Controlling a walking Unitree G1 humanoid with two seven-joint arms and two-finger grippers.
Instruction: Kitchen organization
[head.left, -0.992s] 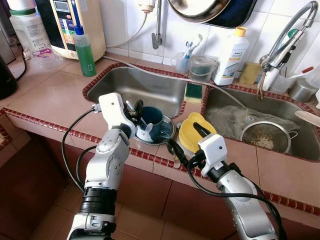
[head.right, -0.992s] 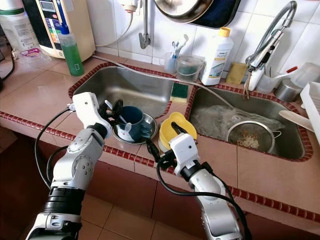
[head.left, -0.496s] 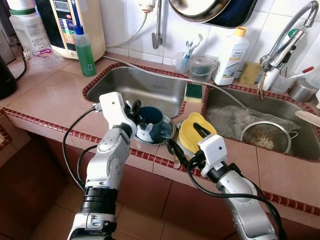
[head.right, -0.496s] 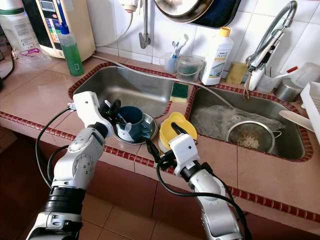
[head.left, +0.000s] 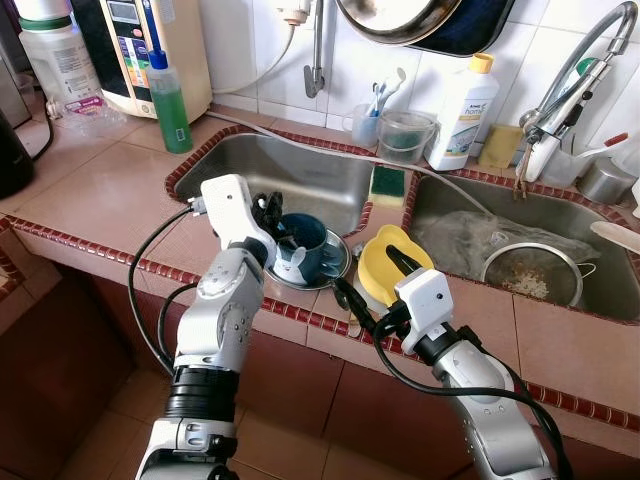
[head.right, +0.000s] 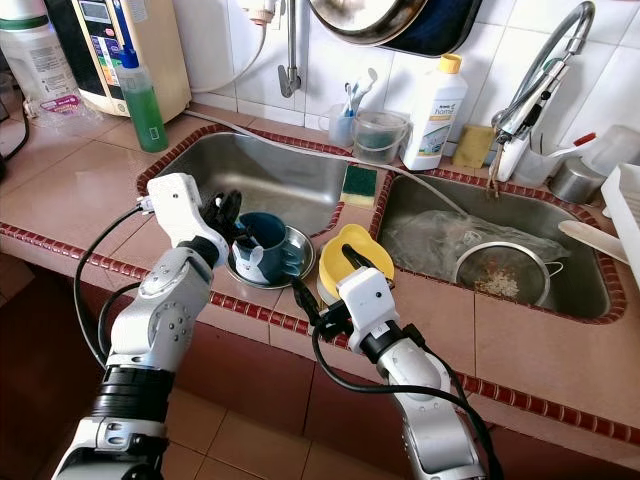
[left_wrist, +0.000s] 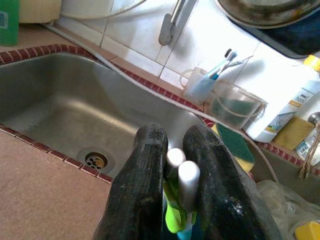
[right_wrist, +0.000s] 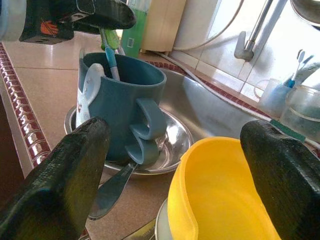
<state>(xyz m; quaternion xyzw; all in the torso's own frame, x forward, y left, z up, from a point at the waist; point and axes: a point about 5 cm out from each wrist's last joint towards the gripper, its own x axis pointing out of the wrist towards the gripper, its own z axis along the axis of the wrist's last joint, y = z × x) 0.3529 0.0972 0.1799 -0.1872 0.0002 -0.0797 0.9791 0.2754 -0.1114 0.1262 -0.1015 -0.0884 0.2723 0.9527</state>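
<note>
**Left claw grips cutlery handles in the blue mug at the sink's edge**

Left eye view: the blue mug (head.left: 302, 243) stands on a small steel plate (head.left: 335, 262) on the tiled table (head.left: 110, 195), at the near right corner of the left sink (head.left: 300, 175). The left claw (head.left: 270, 215) is above and left of the mug's rim. Just right of the plate sits a yellow bowl (head.left: 380, 262), with the right claw (head.left: 397, 262) above it. A green sponge (head.left: 386, 183) lies on the divider between the two sinks.

Right eye view: the same layout, with the mug's handle turned toward the yellow bowl and a strainer (head.right: 498, 275) in the right sink, well apart.

Left wrist view: the two black fingers (left_wrist: 144, 180) are pressed together on two round silver handles (left_wrist: 182, 175) with green and blue plastic below them, which look like cutlery or brushes standing in the mug.

Right wrist view: the right claw's fingers (right_wrist: 60, 175) stand wide apart, holding nothing, on either side of the yellow bowl's wall. A spoon (right_wrist: 112, 187) lies on the plate under the mug's handle.

The handles look thin, stiff, light and smooth, so they may slip or twist; a firm pinch high on the shafts suits them. The mug looks rigid and breakable, and could tip on the slick plate if the handles drag on its rim.
</note>
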